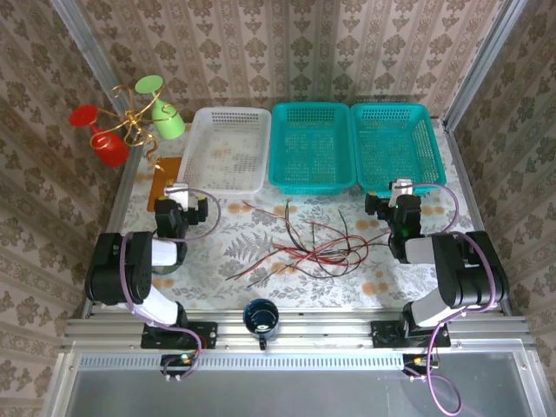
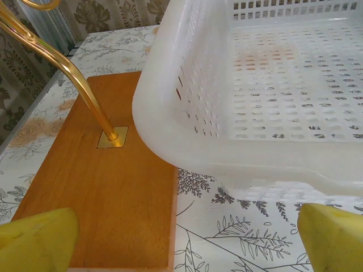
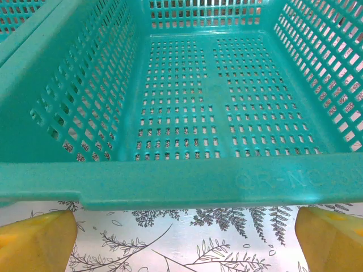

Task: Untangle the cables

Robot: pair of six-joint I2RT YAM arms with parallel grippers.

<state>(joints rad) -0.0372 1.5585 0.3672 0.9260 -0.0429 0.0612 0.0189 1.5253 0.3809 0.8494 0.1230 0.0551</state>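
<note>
In the top view, a dark blue cup (image 1: 261, 317) is standing at the near edge of the table (image 1: 226, 252), at 7 o'clock from the cables (image 1: 313, 248). These are lying in a loose tangle mid-table, apart from both arms. Red and black strands are being made out. Paler ones are being lost against the flowered cloth, and which strand is crossing over which cannot be told. The left gripper (image 1: 182, 198) is being held at 10 o'clock from the tangle, well apart from it. It is released: in its wrist view the yellow fingers (image 2: 39, 238) are spread to the bottom corners and are being cut off by the frame edge. Just beyond them are lying a wooden board (image 2: 96, 187), a gold stand (image 2: 85, 96) cut off at the top, and the corner of a white basket (image 2: 187, 113). The right gripper (image 1: 401, 193) is being held at 2 o'clock from the tangle, just past its right-hand ends, likewise released, its fingers (image 3: 332, 238) cropped at the lower corners. The right teal basket (image 3: 170, 181) is lying close ahead, with raised lettering on its rim that is faint but can partly be read. The middle teal basket (image 1: 311, 108) is lying at 12 o'clock. Farthest, at 10 o'clock, a red cup (image 1: 100, 135) and a green cup (image 1: 165, 109) are being carried on the stand.
</note>
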